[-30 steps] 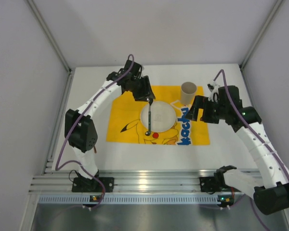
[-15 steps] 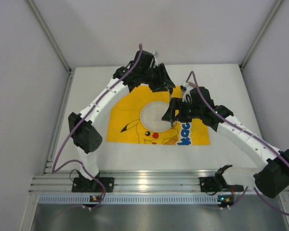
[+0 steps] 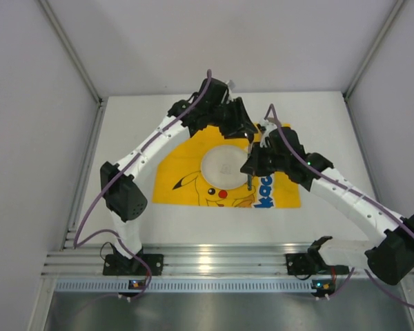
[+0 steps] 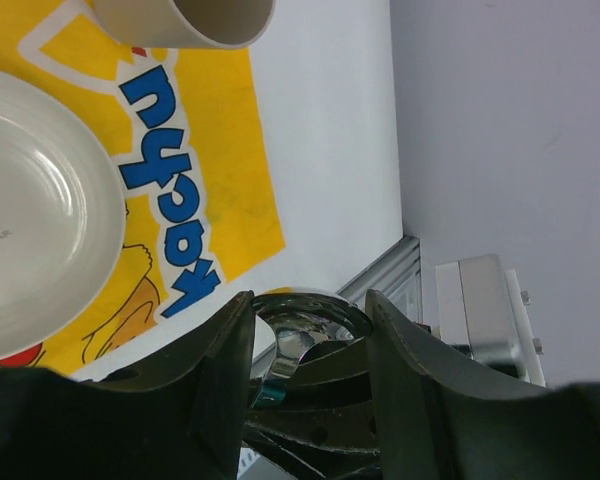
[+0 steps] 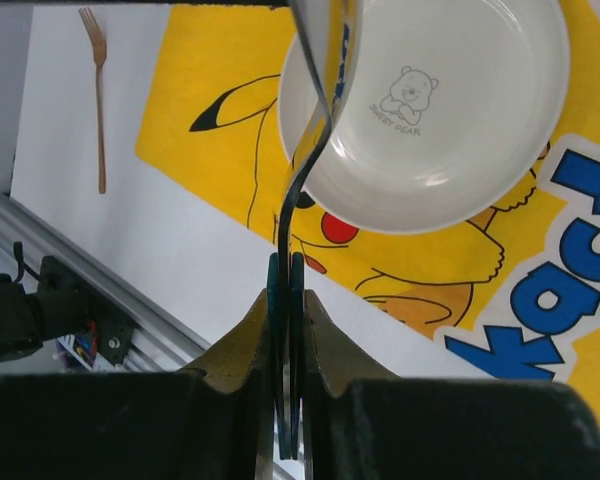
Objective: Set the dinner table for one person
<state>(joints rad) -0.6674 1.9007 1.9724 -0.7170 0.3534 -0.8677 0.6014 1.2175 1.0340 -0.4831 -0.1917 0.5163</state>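
A metal spoon (image 5: 302, 180) with a teal handle is held in the air between both arms, above the right side of the yellow cartoon mat (image 3: 186, 186). My left gripper (image 4: 305, 305) is half open around the spoon's shiny bowl (image 4: 302, 322). My right gripper (image 5: 287, 300) is shut on the teal handle end. In the top view the left gripper (image 3: 245, 134) and right gripper (image 3: 250, 174) meet beside the white plate (image 3: 224, 165). The plate lies on the mat, on the white dinner table (image 3: 124, 138). A beige cup (image 4: 195, 20) stands at the mat's far right corner.
A copper-coloured fork (image 5: 98, 100) lies on the white tabletop left of the mat. The slotted aluminium rail (image 3: 207, 262) runs along the near edge with both arm bases on it. Grey walls close in the table on three sides.
My right arm swung in from beside the cup to the middle and closed on the spoon's handle. My left arm carried the spoon rightward from over the plate.
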